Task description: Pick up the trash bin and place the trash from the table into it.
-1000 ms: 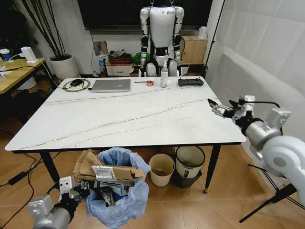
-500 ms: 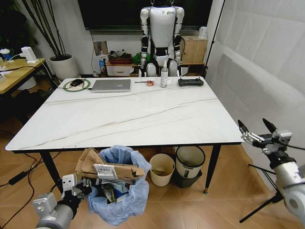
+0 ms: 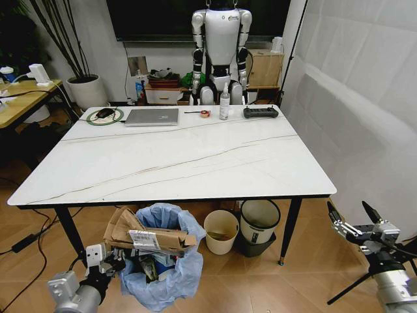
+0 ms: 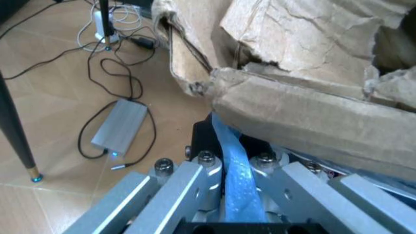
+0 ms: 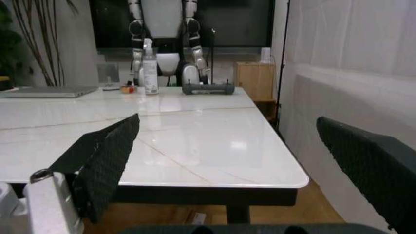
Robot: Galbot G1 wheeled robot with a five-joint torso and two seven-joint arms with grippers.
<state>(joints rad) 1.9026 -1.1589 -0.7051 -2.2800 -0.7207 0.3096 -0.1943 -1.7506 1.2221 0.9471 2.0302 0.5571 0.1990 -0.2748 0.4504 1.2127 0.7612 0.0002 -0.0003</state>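
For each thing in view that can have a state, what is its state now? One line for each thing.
Trash bin: on the floor before the table, stuffed full, torn cardboard sticking out over the rim.
Left claw: shut on the bin's blue bag.
Right claw: open, holding nothing, low beside the table's right edge.
Table: no trash on the top.
Laptop: closed.

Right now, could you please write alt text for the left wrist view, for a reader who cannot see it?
The left gripper is shut on a fold of light-blue plastic bag from the trash bin, with torn brown cardboard hanging just above it. Beyond, on the wooden floor, lie black cables and a small grey box beside a black table leg.
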